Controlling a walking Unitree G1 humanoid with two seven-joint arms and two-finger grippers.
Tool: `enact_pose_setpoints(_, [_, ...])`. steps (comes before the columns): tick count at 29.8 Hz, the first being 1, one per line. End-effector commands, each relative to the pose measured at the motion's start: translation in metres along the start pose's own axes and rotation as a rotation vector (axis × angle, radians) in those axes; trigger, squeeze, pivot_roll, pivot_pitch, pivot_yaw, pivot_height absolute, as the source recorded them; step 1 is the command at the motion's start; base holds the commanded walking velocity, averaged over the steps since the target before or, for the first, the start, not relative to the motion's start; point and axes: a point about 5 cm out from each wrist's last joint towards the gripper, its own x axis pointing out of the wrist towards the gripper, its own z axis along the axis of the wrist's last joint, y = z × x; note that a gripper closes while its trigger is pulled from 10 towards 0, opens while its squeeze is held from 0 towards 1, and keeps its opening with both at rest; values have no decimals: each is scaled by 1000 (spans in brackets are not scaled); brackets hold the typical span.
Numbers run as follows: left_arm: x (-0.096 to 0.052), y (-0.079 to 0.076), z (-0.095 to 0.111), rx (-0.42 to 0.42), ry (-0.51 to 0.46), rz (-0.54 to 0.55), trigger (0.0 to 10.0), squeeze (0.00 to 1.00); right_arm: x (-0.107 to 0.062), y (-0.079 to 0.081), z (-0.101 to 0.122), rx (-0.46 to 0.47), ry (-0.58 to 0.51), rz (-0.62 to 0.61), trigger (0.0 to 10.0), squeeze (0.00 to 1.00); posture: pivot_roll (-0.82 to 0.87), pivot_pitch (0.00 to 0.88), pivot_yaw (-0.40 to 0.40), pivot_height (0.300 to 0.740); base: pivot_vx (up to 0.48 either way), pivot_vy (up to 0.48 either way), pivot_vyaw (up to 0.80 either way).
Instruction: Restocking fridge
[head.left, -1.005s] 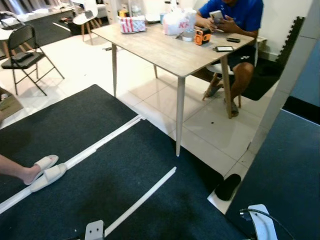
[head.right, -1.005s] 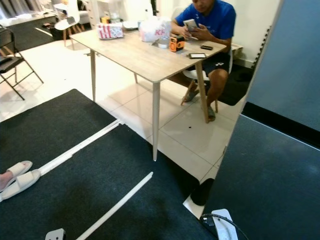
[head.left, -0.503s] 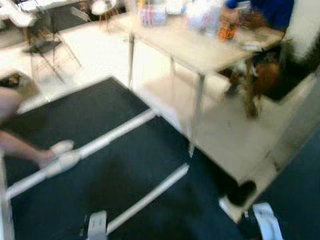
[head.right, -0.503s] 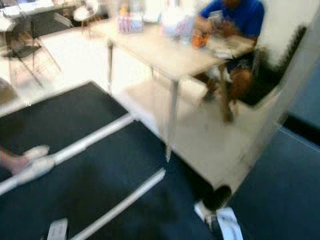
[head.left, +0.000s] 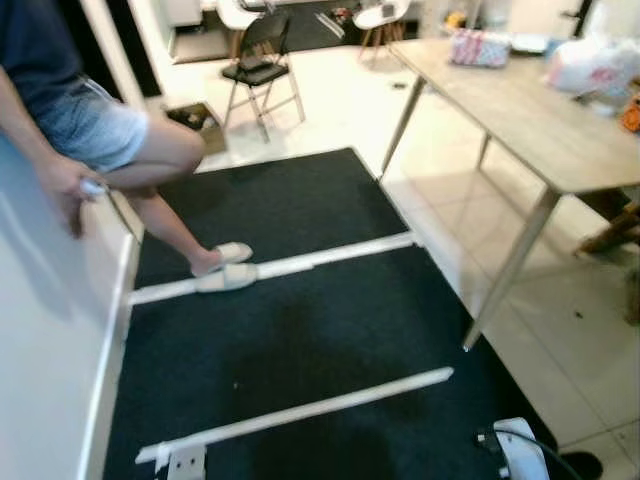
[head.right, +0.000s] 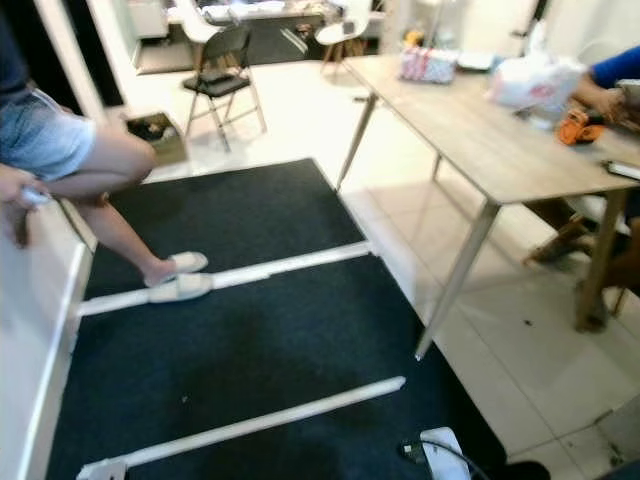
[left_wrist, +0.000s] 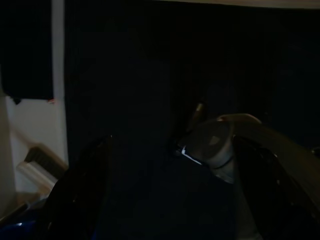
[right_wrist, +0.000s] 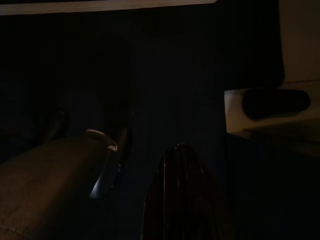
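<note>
1. Two dark floor mats fill the near floor in the left eye view, crossed by two white strips. At the left, a person leans against a white panel, one leg stretched out to a pale slipper that rests on the far strip.
2. To the right stands a long wooden surface on slim legs, with a red-and-white patterned box and a white plastic bag on its far part. A black folding chair stands on the tiles far behind the mats.
3. In the right eye view a second person's arm in a blue sleeve rests at the far right of the surface, beside an orange object. A white part of the robot with a black cable shows at the near edge.
4. The left wrist view is very dark; the left gripper hangs over dark mat, and whether its jaws are wide or narrow I cannot tell.
5. The right wrist view is equally dark; of the right gripper, two black fingers can be made out, closed together.
6. No fridge or goods for restocking can be made out.
</note>
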Motion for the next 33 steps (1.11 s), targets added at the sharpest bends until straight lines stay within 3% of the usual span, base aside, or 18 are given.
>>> enact_pose_setpoints(1, [1, -2, 3, 6, -2, -11, 10000, 0, 0, 1, 1, 16, -6, -9, 10000, 0, -35, 0, 14, 740, 0, 0, 0])
enact_pose_setpoints(10, [0, 0, 0, 37, 20, -19, 10000, 0, 1, 4, -3, 15, 20, -9, 10000, 0, -36, 0, 26, 740, 115, 0, 0])
enact_pose_setpoints(33, [-2, 2, -6, 38, 36, -19, 10000, 0, 0, 6, -8, 18, 43, 3, 10000, 0, -32, 0, 28, 740, 335, 0, -68])
